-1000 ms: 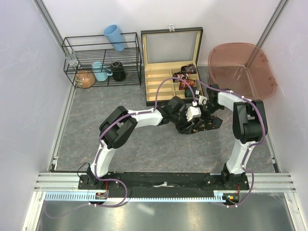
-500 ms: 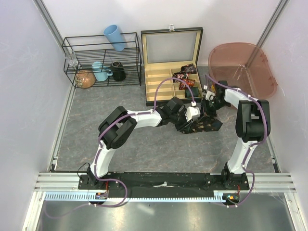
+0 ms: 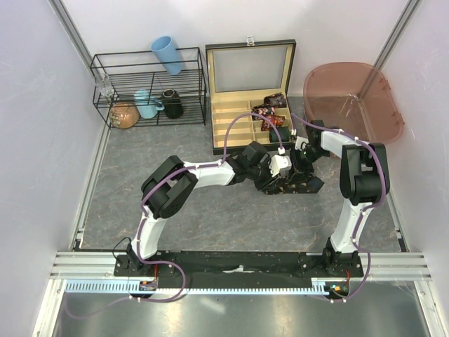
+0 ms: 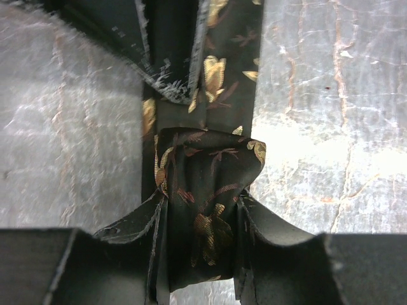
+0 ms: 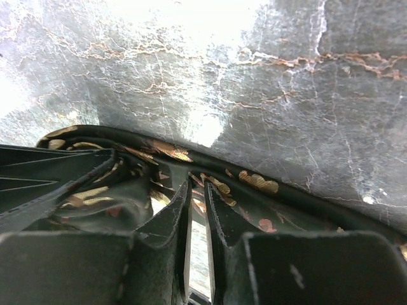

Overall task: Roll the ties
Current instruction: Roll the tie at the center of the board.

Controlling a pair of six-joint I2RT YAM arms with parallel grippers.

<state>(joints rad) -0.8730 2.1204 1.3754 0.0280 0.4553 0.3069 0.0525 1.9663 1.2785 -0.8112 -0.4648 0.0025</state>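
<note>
A dark tie (image 3: 298,184) with gold and red prints lies on the grey table in front of the wooden box. My left gripper (image 3: 278,174) is shut on its coiled end (image 4: 210,181), the coil squeezed between both fingers (image 4: 202,202). The flat strip (image 4: 222,70) runs on away from it. My right gripper (image 3: 302,161) stands right beside it, at the strip's edge (image 5: 254,182). Its jaws (image 5: 197,185) are a narrow slit apart, with the tie's cloth and some table showing between them. More rolled ties (image 3: 270,116) sit in the box's right compartments.
The open wooden box (image 3: 235,130) stands just behind the grippers. A wire rack (image 3: 147,88) with a blue cup, a mug and jars is at the back left. A pink tub (image 3: 351,98) is at the back right.
My right gripper let go of the tie, lifted back toward the box, then came down beside it again. The left gripper closed tighter on the coil.
</note>
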